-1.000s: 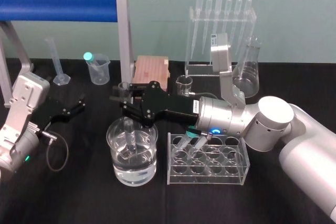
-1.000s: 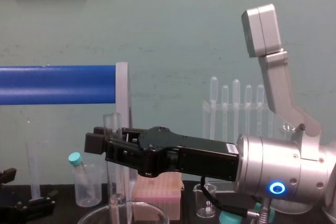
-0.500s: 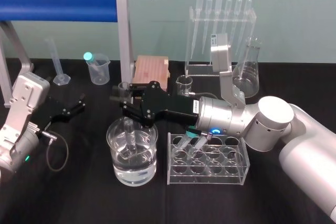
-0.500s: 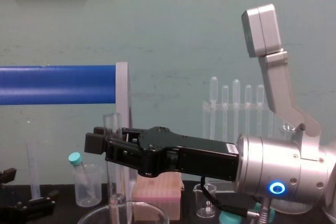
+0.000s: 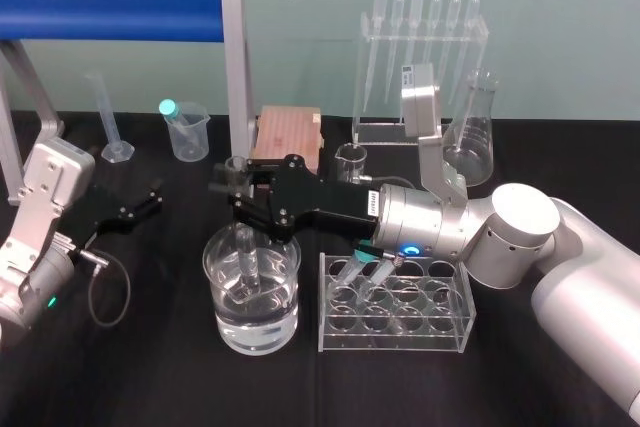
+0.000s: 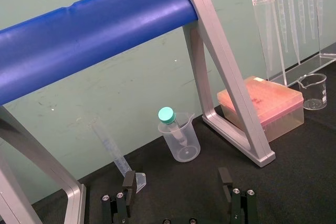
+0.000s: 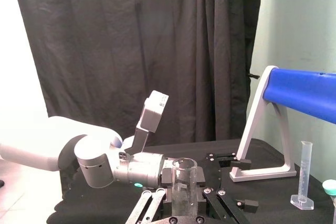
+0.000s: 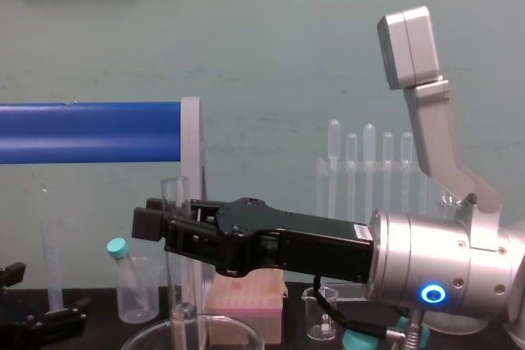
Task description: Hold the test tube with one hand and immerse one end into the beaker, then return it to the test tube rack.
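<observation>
Test tube (image 5: 245, 249) stands upright, clear and uncapped. The right pincer (image 5: 238, 199) pinches it just below the rim, and its lower end is down inside the wide beaker (image 5: 289, 257), which holds water. Just right of the beaker stands a clear rack (image 5: 400, 333) with teal-capped tubes (image 5: 362, 269). A pink box (image 5: 287, 135) sits behind. The left pincer (image 5: 135, 209), spread, waits well apart at the left of the counter (image 5: 150, 377).

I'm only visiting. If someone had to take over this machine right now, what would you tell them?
Right gripper: shut on the test tube, held upright, lower end inside the beaker.
Left gripper: open, parked on the robot's left.
Done: tube picked up and dipped.
Left: lift the tube out and set it in the test tube rack, right of the beaker.
</observation>
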